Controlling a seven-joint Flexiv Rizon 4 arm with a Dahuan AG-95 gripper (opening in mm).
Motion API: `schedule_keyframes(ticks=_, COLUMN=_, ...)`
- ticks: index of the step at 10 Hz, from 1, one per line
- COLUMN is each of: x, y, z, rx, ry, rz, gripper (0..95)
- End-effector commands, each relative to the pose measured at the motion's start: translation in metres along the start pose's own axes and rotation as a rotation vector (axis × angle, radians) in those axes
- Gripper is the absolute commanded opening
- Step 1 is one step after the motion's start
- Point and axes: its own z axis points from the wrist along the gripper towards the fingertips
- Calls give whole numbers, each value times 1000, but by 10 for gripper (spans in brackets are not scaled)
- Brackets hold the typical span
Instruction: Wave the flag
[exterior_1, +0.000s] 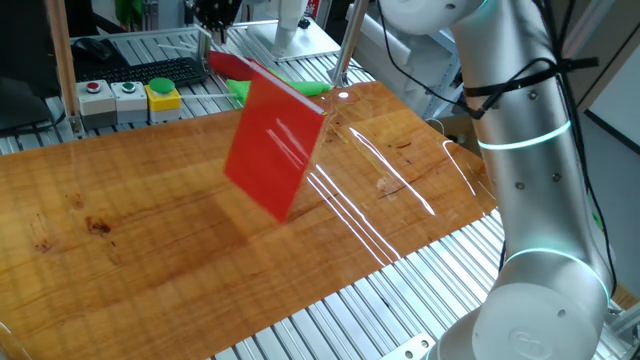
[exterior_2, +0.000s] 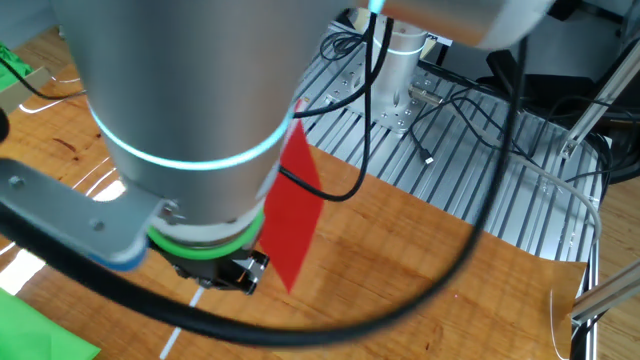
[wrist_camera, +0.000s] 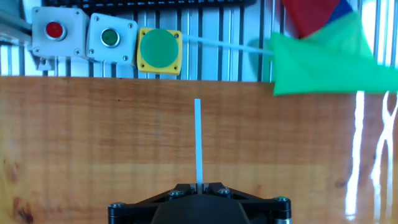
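Observation:
The flag's red cloth (exterior_1: 274, 146) hangs tilted in the air above the wooden table (exterior_1: 120, 230). It also shows in the other fixed view as the red cloth (exterior_2: 300, 215), partly behind the arm. My gripper (exterior_1: 214, 20) is at the top of one fixed view, above and left of the cloth. In the hand view my gripper (wrist_camera: 199, 185) is shut on the thin white stick (wrist_camera: 198, 137), which points straight ahead over the table. The cloth itself is out of the hand view.
A green cloth (wrist_camera: 323, 62) on its own white stick and a loose red cloth (wrist_camera: 309, 15) lie at the table's far edge. Three button boxes, red (wrist_camera: 55, 30), green (wrist_camera: 111, 37) and yellow (wrist_camera: 159, 51), stand beside a keyboard (exterior_1: 150, 72). Cables (exterior_2: 470, 110) lie on the slatted bench.

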Motion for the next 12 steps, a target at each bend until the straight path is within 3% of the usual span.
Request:
schedule_keyframes(ticks=1, x=0, y=-1, z=2, rx=-27, ry=-68, rz=47, gripper=0)
schedule_keyframes(ticks=6, x=1, y=1, z=2, rx=-33, ry=-90, rz=65, gripper=0)
schedule_keyframes(ticks=7, x=1, y=1, z=2, rx=-43, ry=-114, rz=73, gripper=0)
schedule_keyframes(ticks=9, x=1, y=1, z=2, rx=-71, ry=-130, rz=102, gripper=0)
schedule_keyframes(ticks=11, x=1, y=1, z=2, rx=-86, ry=-119, rz=123, gripper=0)
schedule_keyframes(ticks=12, x=1, y=1, z=2, rx=-98, ry=-126, rz=141, gripper=0)
